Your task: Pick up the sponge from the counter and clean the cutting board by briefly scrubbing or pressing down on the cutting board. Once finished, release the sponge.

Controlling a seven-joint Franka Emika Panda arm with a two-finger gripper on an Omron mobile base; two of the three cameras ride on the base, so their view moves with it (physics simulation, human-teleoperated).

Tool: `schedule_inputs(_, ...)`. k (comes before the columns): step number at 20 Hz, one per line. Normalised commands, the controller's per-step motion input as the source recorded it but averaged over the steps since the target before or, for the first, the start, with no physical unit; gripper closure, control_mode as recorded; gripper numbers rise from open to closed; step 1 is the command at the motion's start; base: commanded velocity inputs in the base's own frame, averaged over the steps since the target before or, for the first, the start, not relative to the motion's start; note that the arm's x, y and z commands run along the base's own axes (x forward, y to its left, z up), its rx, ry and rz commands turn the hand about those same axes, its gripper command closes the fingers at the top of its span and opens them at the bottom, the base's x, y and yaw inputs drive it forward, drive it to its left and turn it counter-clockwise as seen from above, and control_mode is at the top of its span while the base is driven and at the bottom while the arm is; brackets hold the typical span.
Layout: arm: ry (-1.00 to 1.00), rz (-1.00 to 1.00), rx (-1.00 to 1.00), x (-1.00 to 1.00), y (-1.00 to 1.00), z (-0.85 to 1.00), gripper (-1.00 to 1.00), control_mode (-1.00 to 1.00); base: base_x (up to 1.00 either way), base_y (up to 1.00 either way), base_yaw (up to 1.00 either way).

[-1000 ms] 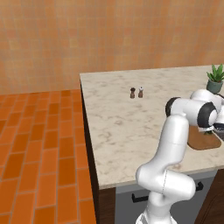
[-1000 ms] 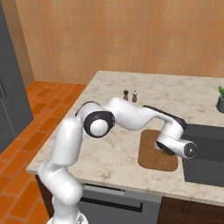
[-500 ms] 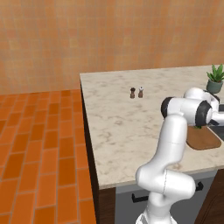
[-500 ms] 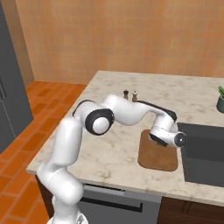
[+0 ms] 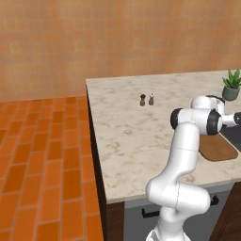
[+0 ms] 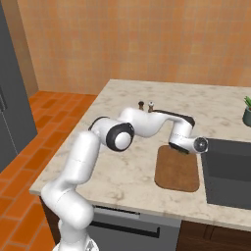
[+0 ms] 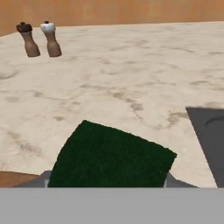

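the sponge (image 7: 111,157) sits low centre of the hand view, between the jaws; whether they grip it i cannot tell. the gripper (image 6: 180,148) hangs over the cutting board (image 6: 177,170) edge, so releasing here might drop it onto the counter (image 6: 122,176)

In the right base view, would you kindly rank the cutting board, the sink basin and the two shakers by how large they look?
1. Sink basin, cut off by the frame edge.
2. Cutting board.
3. The two shakers, alike in size and farther away, so unranked against each other.
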Motion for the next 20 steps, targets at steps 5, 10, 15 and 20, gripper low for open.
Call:
schedule_inputs(5,0.0,-0.08,0.0,0.29,-0.1,-0.18,1.0,-1.0,0.0,0.0,0.0)
schedule_inputs(10,-0.02,0.0,0.0,-0.18,0.44,0.19,1.0,-1.0,0.0,0.0,0.0)
schedule_inputs(15,0.0,0.0,-0.11,-0.51,0.85,0.96,1.0,-1.0,0.0,0.0,0.0)
schedule_inputs(20,0.02,0.02,-0.16,-0.43,0.64,1.0,1.0,-1.0,0.0,0.0,0.0)
